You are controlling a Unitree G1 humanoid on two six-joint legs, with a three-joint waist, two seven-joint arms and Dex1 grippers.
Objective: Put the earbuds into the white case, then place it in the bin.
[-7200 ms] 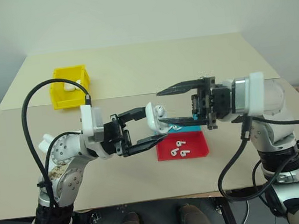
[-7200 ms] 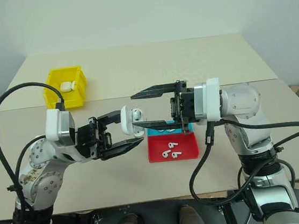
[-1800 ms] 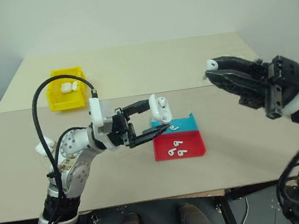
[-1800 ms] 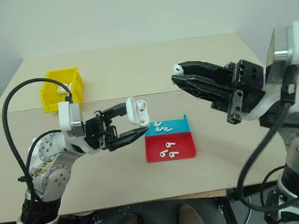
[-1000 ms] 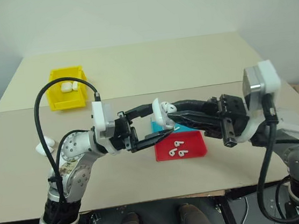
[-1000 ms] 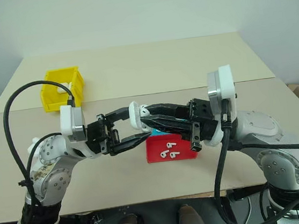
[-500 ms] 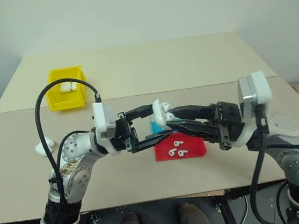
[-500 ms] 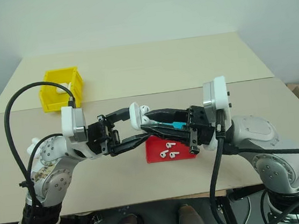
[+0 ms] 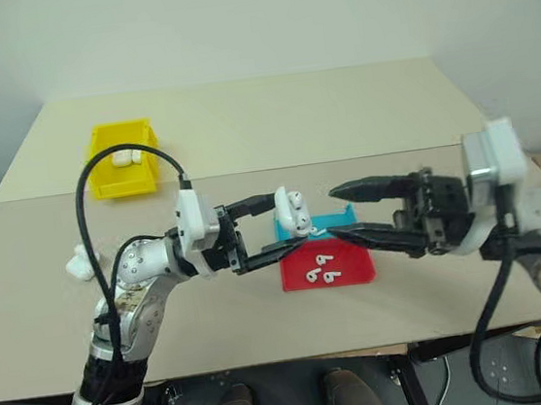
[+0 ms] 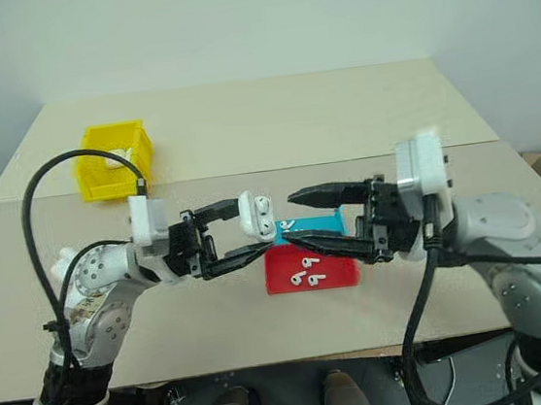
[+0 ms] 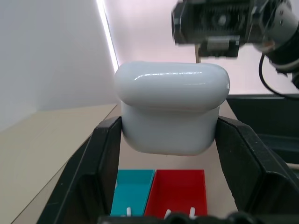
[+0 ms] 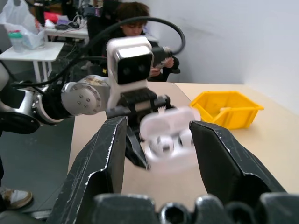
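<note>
Above the beige table, left gripper clamps the glossy, light, slippery white case by its base, lid open; right gripper gapes empty.

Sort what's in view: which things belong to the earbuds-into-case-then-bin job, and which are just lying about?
Part of the job:
- white case, lid open, held by the left gripper
- earbuds in the teal-and-red tray
- yellow bin
- right gripper, fingers open

Lying about:
- white object beside the left arm
- person in the background
</note>
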